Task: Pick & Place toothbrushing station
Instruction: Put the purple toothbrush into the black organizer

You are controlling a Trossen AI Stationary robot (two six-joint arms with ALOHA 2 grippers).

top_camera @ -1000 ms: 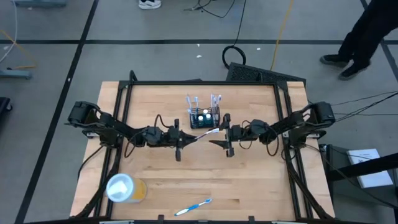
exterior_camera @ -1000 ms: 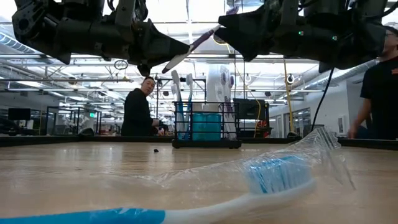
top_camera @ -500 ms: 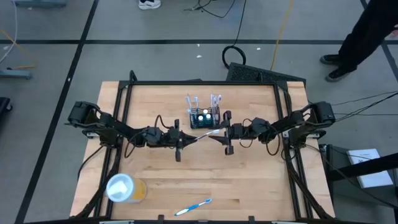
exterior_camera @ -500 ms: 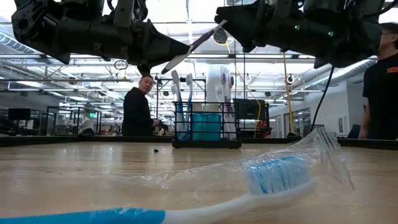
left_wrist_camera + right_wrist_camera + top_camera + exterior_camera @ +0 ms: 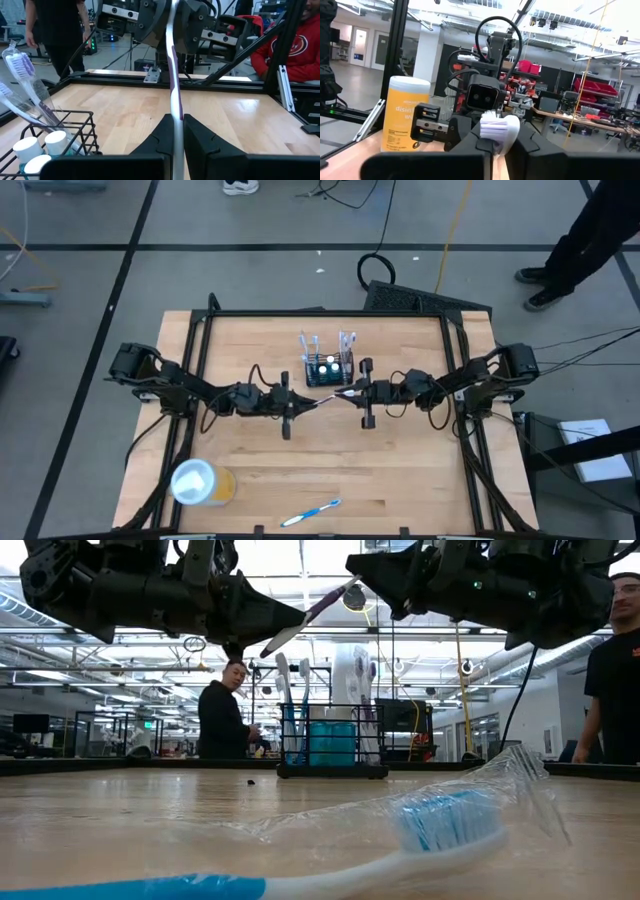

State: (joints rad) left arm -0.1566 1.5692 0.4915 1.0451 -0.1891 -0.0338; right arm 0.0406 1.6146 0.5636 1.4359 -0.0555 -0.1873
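A white-and-purple toothbrush (image 5: 326, 398) hangs above the table's middle, spanning between my two grippers. My left gripper (image 5: 300, 404) is shut on its handle end and my right gripper (image 5: 352, 392) is shut on its head end. In the low view the toothbrush (image 5: 310, 615) slants up from my left gripper (image 5: 285, 628) to my right gripper (image 5: 362, 575). Just beyond them, the toothbrushing station (image 5: 328, 367), a black wire holder with several wrapped brushes and white-capped tubes in it, stands with its base on the table. My left gripper pinches the toothbrush's handle end (image 5: 175, 114) between its two fingers. The fingers come level from the table's left and lie along the brush, which runs on ahead of them, clear of the table. My right gripper pinches the brush's head end, just below the white bristles (image 5: 496, 131), between its two fingers. The fingers come from the table's right, roughly level. The brush is lifted clear of the table.
A yellow tub of disinfecting wipes with a white lid (image 5: 200, 483) stands near the front left corner. A blue-and-white toothbrush in clear wrap (image 5: 310, 512) lies at the near edge. People stand in the room beyond the table (image 5: 220, 710).
My right gripper has moved a little toward the table's left and far edge, onto the toothbrush's head, and has shut on it. My left gripper and the brush have kept still.
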